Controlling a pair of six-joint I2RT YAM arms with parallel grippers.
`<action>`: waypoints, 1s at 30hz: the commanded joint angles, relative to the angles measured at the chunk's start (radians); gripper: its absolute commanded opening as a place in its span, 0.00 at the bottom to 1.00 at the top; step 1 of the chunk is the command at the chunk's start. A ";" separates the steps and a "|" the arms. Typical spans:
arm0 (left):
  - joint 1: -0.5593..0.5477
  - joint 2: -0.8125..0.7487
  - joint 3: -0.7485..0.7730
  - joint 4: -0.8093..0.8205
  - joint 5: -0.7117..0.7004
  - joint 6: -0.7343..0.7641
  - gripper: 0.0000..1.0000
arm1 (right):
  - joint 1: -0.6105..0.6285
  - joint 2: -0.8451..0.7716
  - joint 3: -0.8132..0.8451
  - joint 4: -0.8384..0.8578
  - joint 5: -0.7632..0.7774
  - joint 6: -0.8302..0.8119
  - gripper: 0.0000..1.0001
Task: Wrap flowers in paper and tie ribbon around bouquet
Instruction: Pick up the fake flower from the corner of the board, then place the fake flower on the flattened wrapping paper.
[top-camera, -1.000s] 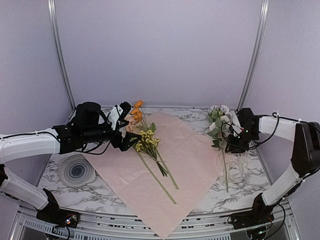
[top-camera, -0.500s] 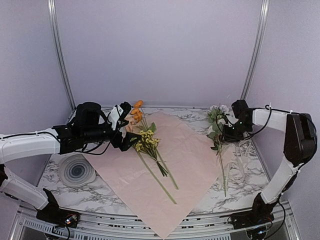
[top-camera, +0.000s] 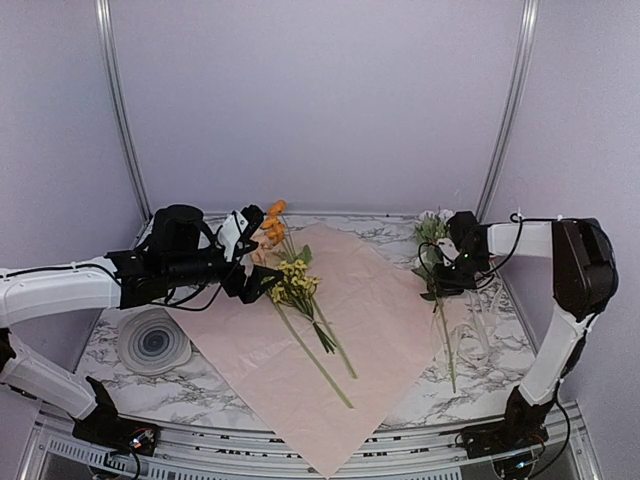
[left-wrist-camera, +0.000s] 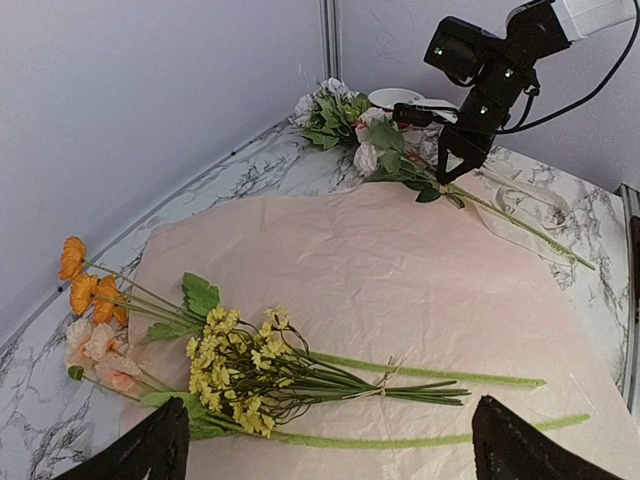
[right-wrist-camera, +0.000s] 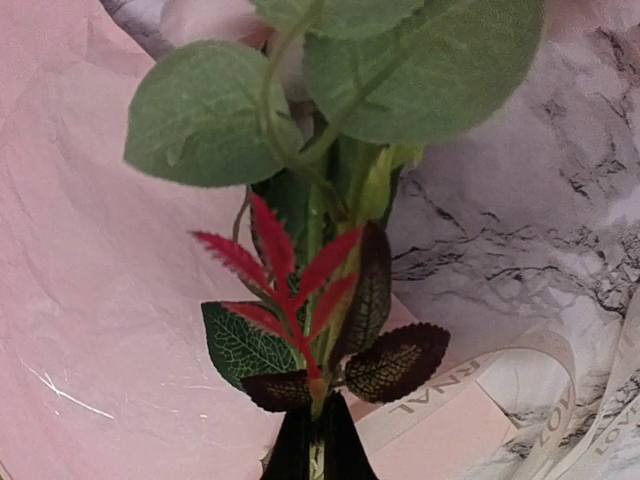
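**Item:** whitish flower spray (top-camera: 432, 232). Judged light, with a springy stem and soft leaves; best taken on the bare stem below the leaves.

**Hold:** my right claw (right-wrist-camera: 320, 448) is clamped on that stem, with the blossoms ahead of my fingertips at the edge of the paper (top-camera: 385, 310). The ribbon (right-wrist-camera: 470, 390) lies just beside.

**Left claw** (left-wrist-camera: 335, 450): wide open and empty, above the other flowers (left-wrist-camera: 250, 365).

My left arm (top-camera: 60, 285) reaches in from the left side, forearm roughly level above the table. My left gripper (left-wrist-camera: 330, 420) is held well up, its two fingers spread as wide as they go and holding nothing. My right arm (top-camera: 580, 275) rises from its base, folds at the elbow and stretches leftward. My right gripper (right-wrist-camera: 320, 442) is pinched tight on a stem of the flowers (right-wrist-camera: 325, 215).
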 joint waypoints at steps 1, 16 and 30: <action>-0.005 0.008 -0.002 0.000 -0.007 0.005 0.99 | 0.006 -0.071 0.042 -0.006 0.063 -0.015 0.00; -0.011 -0.002 -0.002 -0.002 -0.016 0.007 0.99 | 0.029 -0.473 0.187 0.018 0.073 -0.048 0.00; -0.010 -0.009 0.066 -0.120 -0.262 0.022 0.99 | 0.407 0.006 0.277 0.385 -0.505 0.369 0.00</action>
